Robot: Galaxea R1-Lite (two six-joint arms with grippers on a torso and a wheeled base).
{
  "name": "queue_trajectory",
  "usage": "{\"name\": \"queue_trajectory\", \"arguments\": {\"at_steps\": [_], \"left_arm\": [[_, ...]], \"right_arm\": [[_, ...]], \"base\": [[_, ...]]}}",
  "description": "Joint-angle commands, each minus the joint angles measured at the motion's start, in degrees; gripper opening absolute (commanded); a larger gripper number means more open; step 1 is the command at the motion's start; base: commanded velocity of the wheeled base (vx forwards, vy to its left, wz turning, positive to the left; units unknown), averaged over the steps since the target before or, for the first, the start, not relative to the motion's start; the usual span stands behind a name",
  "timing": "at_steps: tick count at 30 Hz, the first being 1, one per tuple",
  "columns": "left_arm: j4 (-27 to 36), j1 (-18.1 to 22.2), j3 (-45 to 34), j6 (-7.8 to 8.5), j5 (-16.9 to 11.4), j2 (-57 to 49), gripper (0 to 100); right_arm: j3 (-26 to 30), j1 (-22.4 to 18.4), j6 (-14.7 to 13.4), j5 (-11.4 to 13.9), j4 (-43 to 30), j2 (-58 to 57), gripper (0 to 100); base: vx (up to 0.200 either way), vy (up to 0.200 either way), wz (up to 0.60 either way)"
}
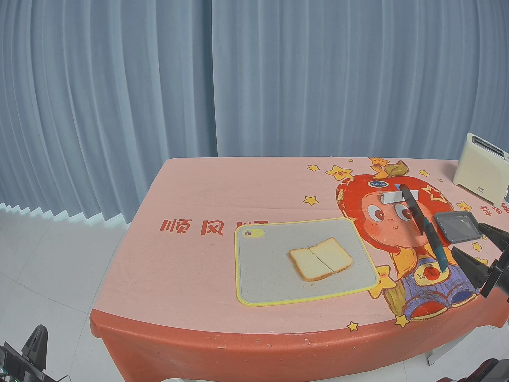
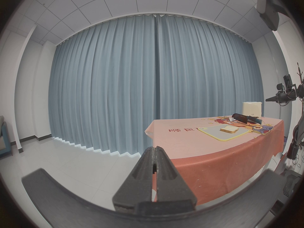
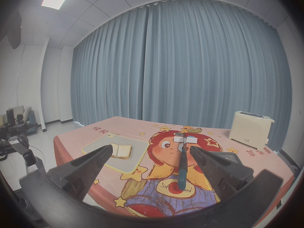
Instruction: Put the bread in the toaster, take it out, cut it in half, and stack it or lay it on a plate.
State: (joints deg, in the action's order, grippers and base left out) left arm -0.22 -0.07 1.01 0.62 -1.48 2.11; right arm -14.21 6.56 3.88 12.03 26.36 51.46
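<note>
We see the bread point(image 1: 321, 259) cut at lower centre, our right tool point(image 1: 466, 238) released by the knife point(image 1: 424, 229), left tool point(image 2: 155, 149) clenched.

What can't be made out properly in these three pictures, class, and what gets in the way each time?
1. Cream box-shaped toaster: head view, cut off by the right edge.
2. Dark grey square plate: right wrist view, mostly hidden behind the right gripper.
3. Halved slice of white bread: left wrist view, too small to show the cut.
</note>
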Motion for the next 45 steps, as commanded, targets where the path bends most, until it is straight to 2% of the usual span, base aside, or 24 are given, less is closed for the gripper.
{"name": "queue_trajectory", "arguments": {"at_steps": [1,5,11,17,21,24,45], "left_arm": [[-0.04,-0.01,-1.01,-0.01,-0.02,0.09,0],[-0.04,-0.01,-1.01,-0.01,-0.02,0.09,0],[-0.04,-0.01,-1.01,-0.01,-0.02,0.09,0],[-0.04,-0.01,-1.01,-0.01,0.07,0.09,0],[-0.04,-0.01,-1.01,-0.01,-0.02,0.09,0],[-0.04,-0.01,-1.01,-0.01,-0.02,0.09,0],[-0.04,-0.01,-1.01,-0.01,0.07,0.09,0]], "right_arm": [[-0.02,-0.05,-0.01,-0.25,0.01,-0.04,100],[-0.20,-0.14,-0.27,-0.25,-0.08,0.22,100],[-2.48,0.30,-4.58,-0.43,-3.24,4.27,100],[-4.07,0.30,-5.11,-3.59,-3.86,7.08,100],[-5.12,-0.05,-5.99,-3.77,-3.86,6.73,100],[-6.35,0.03,-8.18,-3.86,-4.03,6.55,100],[-7.23,0.12,-8.27,-3.86,-4.12,4.97,100]], "base": [[0.000,0.000,0.00],[0.000,0.000,0.00],[0.000,0.000,0.00],[0.000,0.000,0.00],[0.000,0.000,0.00],[0.000,0.000,0.00],[0.000,0.000,0.00]]}}
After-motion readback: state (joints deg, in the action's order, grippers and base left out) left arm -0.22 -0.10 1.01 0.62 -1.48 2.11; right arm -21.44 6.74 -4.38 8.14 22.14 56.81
